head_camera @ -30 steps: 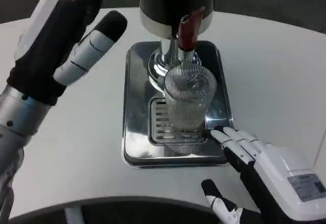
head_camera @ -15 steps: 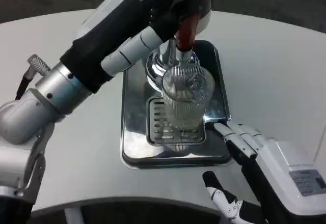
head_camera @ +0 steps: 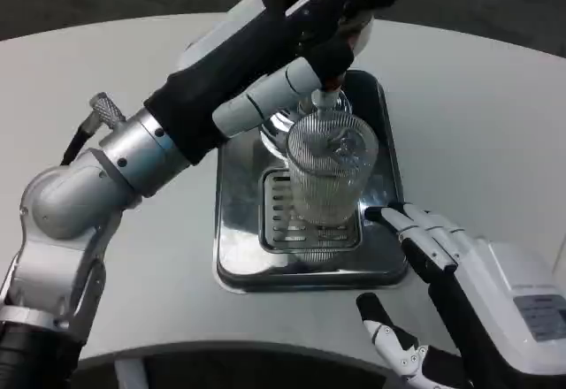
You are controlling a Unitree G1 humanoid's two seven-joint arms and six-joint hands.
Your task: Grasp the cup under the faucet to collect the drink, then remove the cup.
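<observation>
— So, where does the cup (head_camera: 331, 170) stand from the right hand (head_camera: 460, 270)?

— Ahead of it and a little to its left, just past the fingertips (head_camera: 382, 215). The cup stands upright on the grille of the drip tray (head_camera: 232, 256), its long axis vertical, right beneath the faucet (head_camera: 325, 99). The right hand lies low by the tray's near right corner, fingers stretched toward the glass and thumb apart below; it holds nothing. Whether the fingertips touch the glass, I cannot tell; they look just short of it.

— And the left hand (head_camera: 340, 13)?

— Up above the cup, reaching across to the dispenser's tap. Its dark fingers are at the red handle (head_camera: 358, 31), though I cannot say for sure whether they are curled around it or whether it grips.

— Which hand is nearer the cup's wall?

— The right one, I'd judge. It sits level with the lower half of the glass, while the left is over the rim, busy with the tap.

— So the coming move?

— Likely the left hand leaves the tap and comes down to wrap its fingers around the ribbed side, while the right hand stays put. Knocking the upright glass off the grille is the risk.
</observation>
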